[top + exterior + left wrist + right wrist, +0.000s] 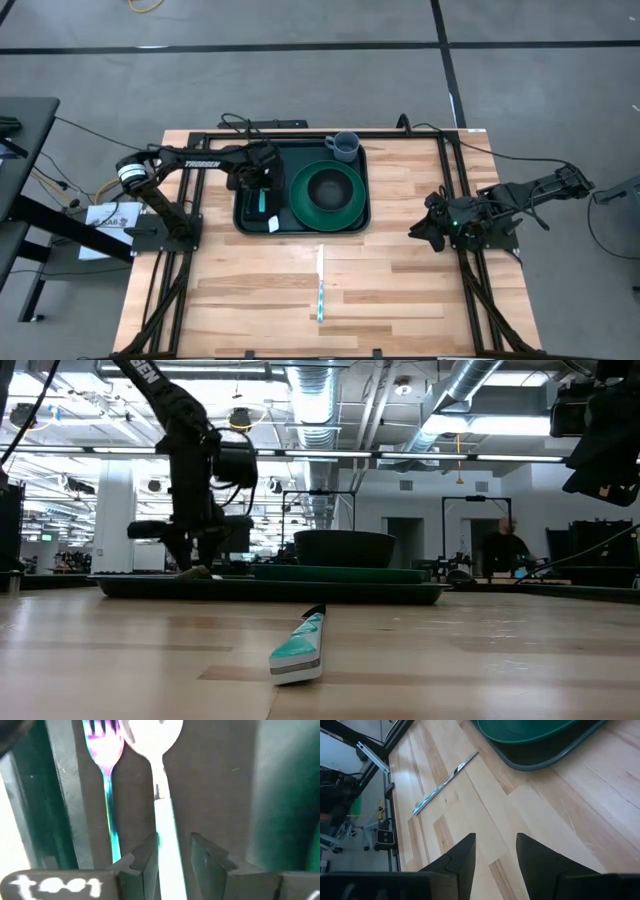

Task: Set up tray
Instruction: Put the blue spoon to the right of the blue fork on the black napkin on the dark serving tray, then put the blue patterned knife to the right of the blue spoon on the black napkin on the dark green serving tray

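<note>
Only a knife (pixel 320 285) lies on the table (pixel 400 290), off the tray (pixel 300 228).

Industrial lab, exposed ceiling ducts (pixel 480 385), test rigs (pixel 478 525)

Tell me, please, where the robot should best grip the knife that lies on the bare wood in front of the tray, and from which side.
Grip the knife at its teal handle, coming straight down from above. It lies flat and alone on the table, pointing toward the tray, so fingers should probably close across its narrow width. The right gripper, open and hovering beside the tray, looks free for this.
</note>
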